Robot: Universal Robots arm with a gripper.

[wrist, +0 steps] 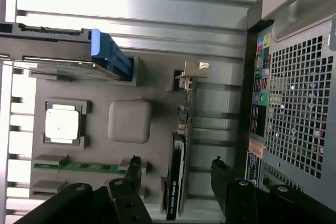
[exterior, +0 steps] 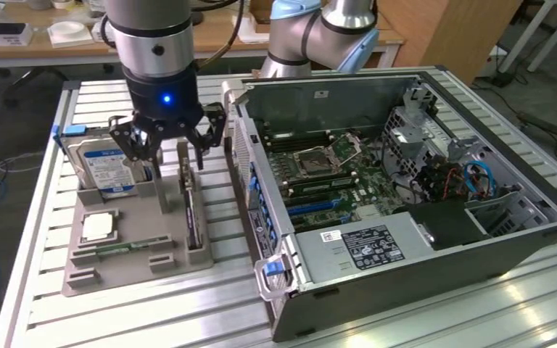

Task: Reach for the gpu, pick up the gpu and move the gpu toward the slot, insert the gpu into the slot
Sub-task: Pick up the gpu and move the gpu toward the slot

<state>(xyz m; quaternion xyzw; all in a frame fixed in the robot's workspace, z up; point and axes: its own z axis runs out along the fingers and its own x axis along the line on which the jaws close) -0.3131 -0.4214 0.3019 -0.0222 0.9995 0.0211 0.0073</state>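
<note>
The jaws stand open over the grey holder [exterior: 133,264] on the table [exterior: 27,290]. The gpu [wrist: 177,179] stands on edge in the holder, between the jaws and touching neither. The hard drive [exterior: 104,170] stands beside one jaw and the computer case [wrist: 294,103] beside the other.

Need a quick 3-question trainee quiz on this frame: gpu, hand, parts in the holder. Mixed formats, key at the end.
1. True or false: the gpu is already seated inside the computer case.
2. Pick one. The hand is: A) shut on the gpu; B) open, over the gpu; C) inside the case.
3. Fill in: the blue-labelled part standing in the grey holder is the ____.

Key
1. False: it stands on edge in the grey holder, outside the case.
2. B
3. hard drive
</note>
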